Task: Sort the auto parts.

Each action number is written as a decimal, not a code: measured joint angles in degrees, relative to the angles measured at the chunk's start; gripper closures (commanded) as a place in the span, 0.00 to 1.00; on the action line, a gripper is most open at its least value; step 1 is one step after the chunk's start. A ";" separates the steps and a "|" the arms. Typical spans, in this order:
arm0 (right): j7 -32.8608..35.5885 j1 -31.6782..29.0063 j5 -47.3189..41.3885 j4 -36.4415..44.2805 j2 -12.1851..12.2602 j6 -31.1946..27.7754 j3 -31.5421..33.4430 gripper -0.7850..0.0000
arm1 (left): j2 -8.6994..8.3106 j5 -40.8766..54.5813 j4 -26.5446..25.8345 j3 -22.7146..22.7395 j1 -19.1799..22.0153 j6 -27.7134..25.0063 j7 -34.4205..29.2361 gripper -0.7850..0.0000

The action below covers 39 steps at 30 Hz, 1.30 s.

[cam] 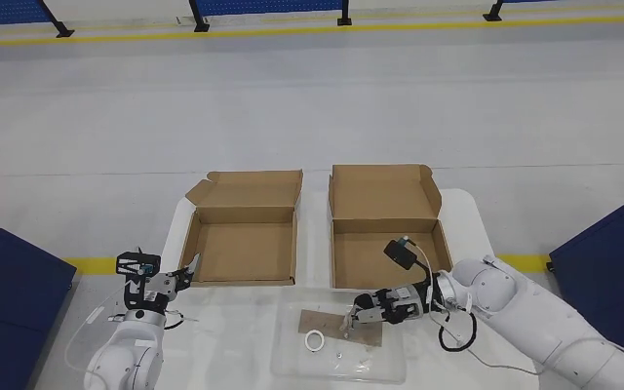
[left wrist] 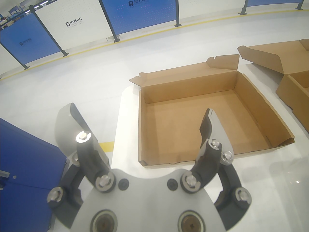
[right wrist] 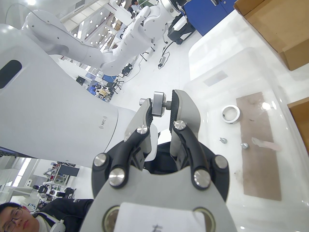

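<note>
We find the right tool [right wrist: 161, 107] closed on a small metal roller [right wrist: 158, 104], a disc on a stud, clamped along its axis between the 2 fingers. In the top view this tool [cam: 354, 315] hangs over the right part of the clear tray [cam: 285, 363], above the brown sheet [cam: 320, 323] lying in it.

Also in the tray are 1 metal ring [right wrist: 231, 114], resting beside the sheet's edge, and 2 small screws [right wrist: 223, 140]; 1 of the screws lies on the sheet, the other just off it. The ring [cam: 314, 340] sits left of the right tool in the top view, apart from it.

The left tool [left wrist: 140, 111] is open, its fingers spread wide with nothing between them. It stands at the left edge of the white worktop [cam: 466, 210], near the front left corner of the left box [cam: 244, 252].

The 2 cardboard boxes stand side by side behind the tray, lids folded back. We see no parts inside the left box [left wrist: 205, 121]. The right box [cam: 375, 258] is partly hidden by the right arm
</note>
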<state>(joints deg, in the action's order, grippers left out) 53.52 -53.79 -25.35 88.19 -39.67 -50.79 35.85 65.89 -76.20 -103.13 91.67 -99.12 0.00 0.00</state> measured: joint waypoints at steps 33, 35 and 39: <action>-6.39 -3.90 -15.10 12.88 10.47 -6.40 1.66 1.00 | 0.00 0.00 0.00 0.00 0.00 0.00 0.00 0.00; -6.37 -3.91 -15.07 12.83 10.42 -6.38 1.71 1.00 | 0.00 0.00 0.00 0.00 0.00 0.00 0.00 0.00; -6.36 -3.91 -15.04 12.82 10.41 -6.37 1.73 1.00 | 0.00 0.00 0.00 0.00 0.00 0.00 0.00 0.00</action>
<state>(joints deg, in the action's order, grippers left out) 47.16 -57.70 -40.40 101.01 -29.27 -57.16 37.57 65.89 -76.20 -103.13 91.67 -99.12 0.00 0.00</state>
